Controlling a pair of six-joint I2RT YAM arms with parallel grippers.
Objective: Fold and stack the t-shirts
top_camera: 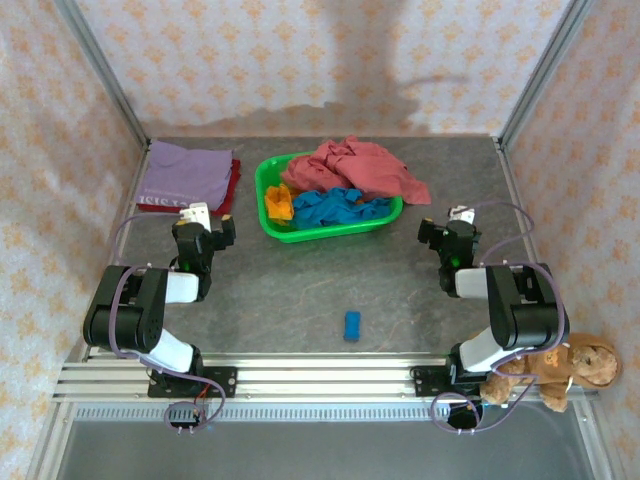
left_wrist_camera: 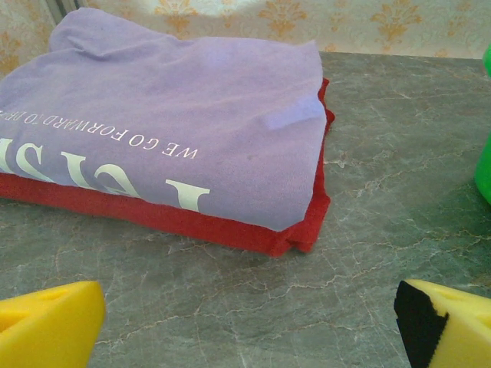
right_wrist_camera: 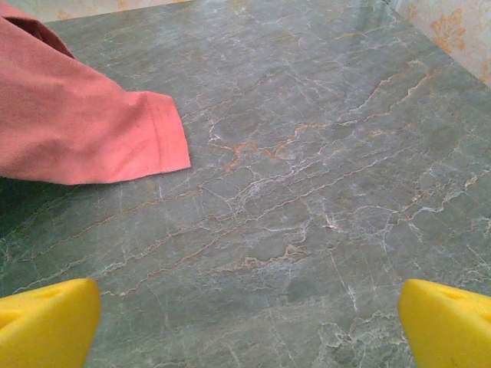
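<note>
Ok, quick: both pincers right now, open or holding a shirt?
Left pincer: open, holding nothing.
Right pincer: open, holding nothing.

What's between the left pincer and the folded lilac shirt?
Bare grey tabletop lies between the left pincer and the lilac shirt, as the left wrist view shows.

A robotics lab test cell with homely dressing is indicated. A grey marble-patterned tabletop (top_camera: 300, 290) is enclosed by aluminium frame posts (top_camera: 105, 75) and panels covered in floral wallpaper (top_camera: 300, 50). Two robot arms (top_camera: 140, 310) are bolted to a slotted aluminium rail (top_camera: 320, 378) at the near edge, with loose cables (top_camera: 452, 408) hung below. Household props are laid out: a green basket (top_camera: 268, 215) of t-shirts (top_camera: 350, 170) and a teddy bear (top_camera: 555, 368)
</note>
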